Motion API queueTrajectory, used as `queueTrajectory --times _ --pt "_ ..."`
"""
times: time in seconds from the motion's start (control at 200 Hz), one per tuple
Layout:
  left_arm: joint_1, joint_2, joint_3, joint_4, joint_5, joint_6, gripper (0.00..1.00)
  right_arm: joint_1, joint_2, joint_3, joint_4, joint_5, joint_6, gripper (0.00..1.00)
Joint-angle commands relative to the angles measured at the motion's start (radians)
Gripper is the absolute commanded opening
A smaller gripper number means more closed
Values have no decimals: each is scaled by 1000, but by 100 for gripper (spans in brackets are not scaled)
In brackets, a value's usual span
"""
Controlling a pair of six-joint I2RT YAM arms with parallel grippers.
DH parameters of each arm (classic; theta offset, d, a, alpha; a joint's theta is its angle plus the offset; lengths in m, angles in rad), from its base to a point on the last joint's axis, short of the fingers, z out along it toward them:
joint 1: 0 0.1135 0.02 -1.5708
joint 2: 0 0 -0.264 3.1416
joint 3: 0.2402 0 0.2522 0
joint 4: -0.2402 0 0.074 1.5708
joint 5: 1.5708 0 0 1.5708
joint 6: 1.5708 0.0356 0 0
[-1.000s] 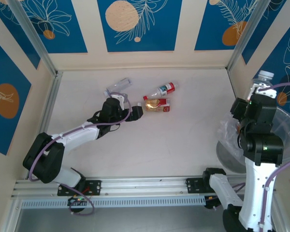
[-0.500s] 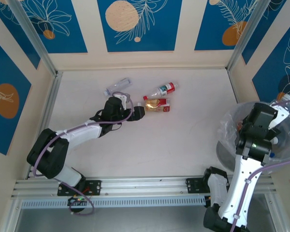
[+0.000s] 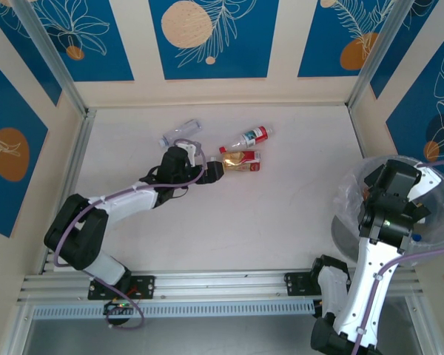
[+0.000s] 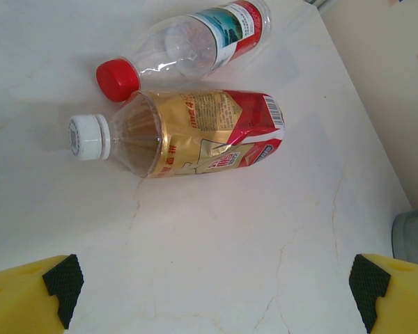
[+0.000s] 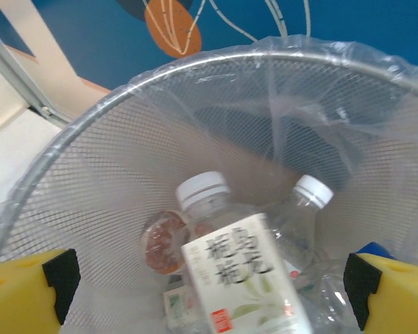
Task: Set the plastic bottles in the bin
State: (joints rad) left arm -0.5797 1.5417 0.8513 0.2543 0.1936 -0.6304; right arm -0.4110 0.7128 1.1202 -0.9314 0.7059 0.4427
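Three plastic bottles lie on the table: a clear one (image 3: 180, 133), a red-capped, red-labelled one (image 3: 249, 137) (image 4: 195, 45), and a gold-and-red-labelled one (image 3: 241, 160) (image 4: 202, 136) with a white cap. My left gripper (image 3: 201, 161) (image 4: 216, 292) is open just short of the gold bottle's cap end, nothing between its fingers. My right gripper (image 5: 209, 292) is open over the bin (image 3: 348, 237) (image 5: 195, 69). A white-labelled bottle (image 5: 240, 271) shows blurred between its wide-apart pads, touching neither. Below it in the bin lie a clear white-capped bottle (image 5: 303, 209) and a brown one (image 5: 164, 240).
The bin stands off the table's right edge, lined with a translucent bag (image 3: 346, 194). Low walls with blue panels (image 3: 207, 37) close the table's back and sides. A metal rail (image 3: 207, 285) runs along the near edge between the arm bases.
My right gripper swung from beside the rim, where it held a bottle upright, to over the bin and opened; the bottle is loose now. My left gripper crept slightly toward the gold bottle.
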Motion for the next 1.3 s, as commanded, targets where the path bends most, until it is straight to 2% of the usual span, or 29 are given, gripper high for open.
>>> queueTrajectory --times 0.0,0.105,0.39,0.47,0.58,0.68,0.87,1.125,1.295 --pt "7 7 45 11 24 -8 99 4 -27 21 19 -121 37 99" --pt "7 16 67 -2 31 -13 99 8 -46 9 41 -228 30 99" --pt "8 44 86 16 27 -89 99 15 -75 17 48 -384 0 99" --pt "7 53 89 16 22 -111 99 18 -84 4 56 -370 0 99" --pt "7 65 95 12 23 -127 99 15 -85 -49 70 -258 35 99" --pt "8 71 107 -4 22 -130 99 9 -48 -60 45 -285 79 99" --pt "9 71 120 -49 -5 -127 99 12 -93 -82 149 -519 77 99" --pt "26 112 163 -129 -27 -143 99 25 -130 -36 222 -650 86 99" --pt "46 164 265 -235 -7 -89 99 33 -153 -51 337 -851 73 99"
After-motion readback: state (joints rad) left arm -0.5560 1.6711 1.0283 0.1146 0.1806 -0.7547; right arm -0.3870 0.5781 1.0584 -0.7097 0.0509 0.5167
